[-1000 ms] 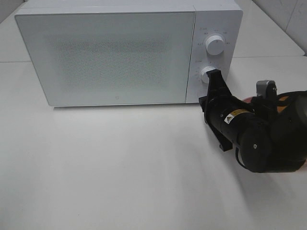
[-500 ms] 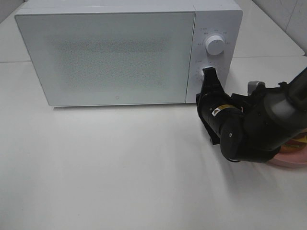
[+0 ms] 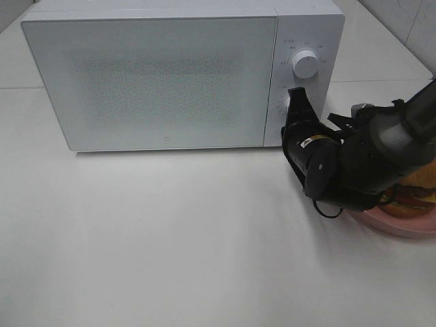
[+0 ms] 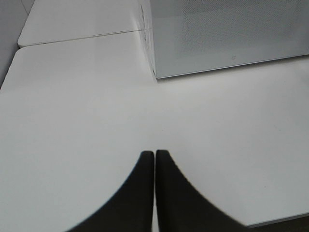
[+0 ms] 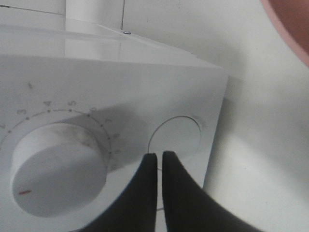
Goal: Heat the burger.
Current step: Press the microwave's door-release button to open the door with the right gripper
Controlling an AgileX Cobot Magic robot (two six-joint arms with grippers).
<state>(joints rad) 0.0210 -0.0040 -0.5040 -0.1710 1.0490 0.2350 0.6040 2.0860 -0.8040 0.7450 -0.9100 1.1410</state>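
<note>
1. The microwave [image 3: 310, 27] stands on the desk [image 3: 170, 238] with its door [image 3: 157, 75] shut. Heating has not begun.
2. The burger [image 3: 417, 187] sits on a pink plate [image 3: 398, 226] at the right edge of the desk. It is outside the microwave and partly hidden behind the right arm.
3. The right claw [image 5: 158, 155] has its jaws pressed together and holds nothing. Its tips point at the control panel, beside the numbered dial [image 5: 58, 169] and at the rim of a round button [image 5: 175, 137]. Whether the tips touch the panel cannot be told.
4. The step in hand appears to be pressing the round button, probably the door release, with the closed tips used as one poker.
5. To do this well:
   - Move the tips from the rim to the centre of the button.
   - Push straight in along the axis of the claw, with the jaws together so they do not splay.
   - Avoid nudging the dial.
   - Afterwards, draw back clear of the door's swing and keep the arm off the plate.
6. The left claw [image 4: 154, 162] has its jaws together and is empty. It hangs over bare desk near a front corner of the microwave.
</note>
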